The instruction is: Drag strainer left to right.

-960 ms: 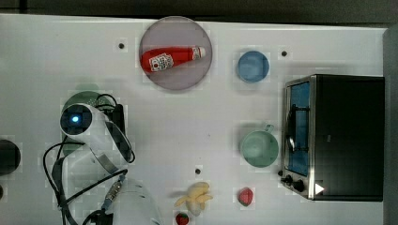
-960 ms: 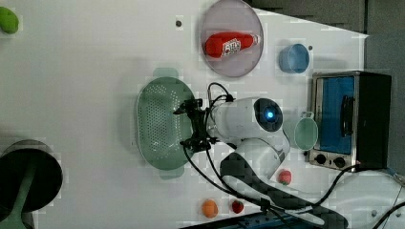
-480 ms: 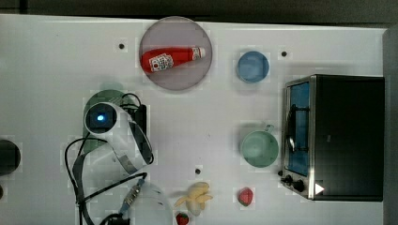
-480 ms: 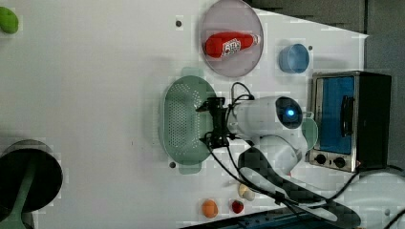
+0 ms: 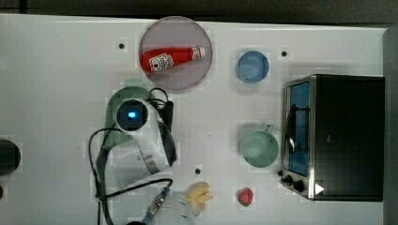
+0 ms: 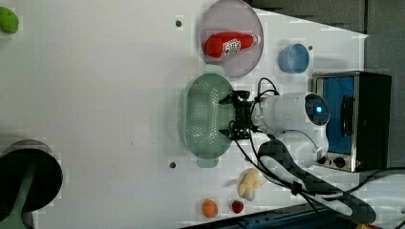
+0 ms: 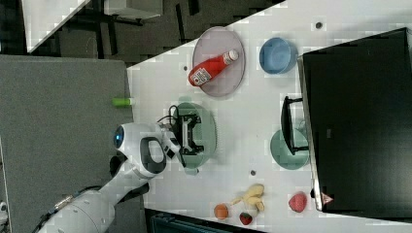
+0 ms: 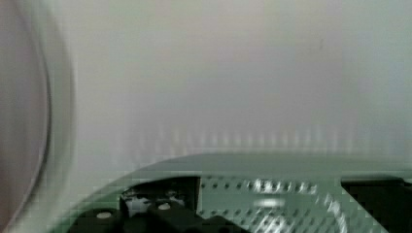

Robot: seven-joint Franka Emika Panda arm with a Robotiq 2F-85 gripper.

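Strainer (image 6: 203, 117) dragged twd plate (image 6: 234, 67); mint, perforated.

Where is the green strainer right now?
In the left view, the strainer sits near the table's middle, just below the gray plate holding the ketchup bottle, with the robot's open fingers reaching into it from the left view's right.

Bright even light; wrist view perhaps motion-blurred.

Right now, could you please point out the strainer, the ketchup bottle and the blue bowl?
strainer (image 6: 203, 117), left view, perforated bottom.
ketchup bottle (image 5: 165, 59), top view, red body.
blue bowl (image 5: 253, 66), top view, inside bottom.
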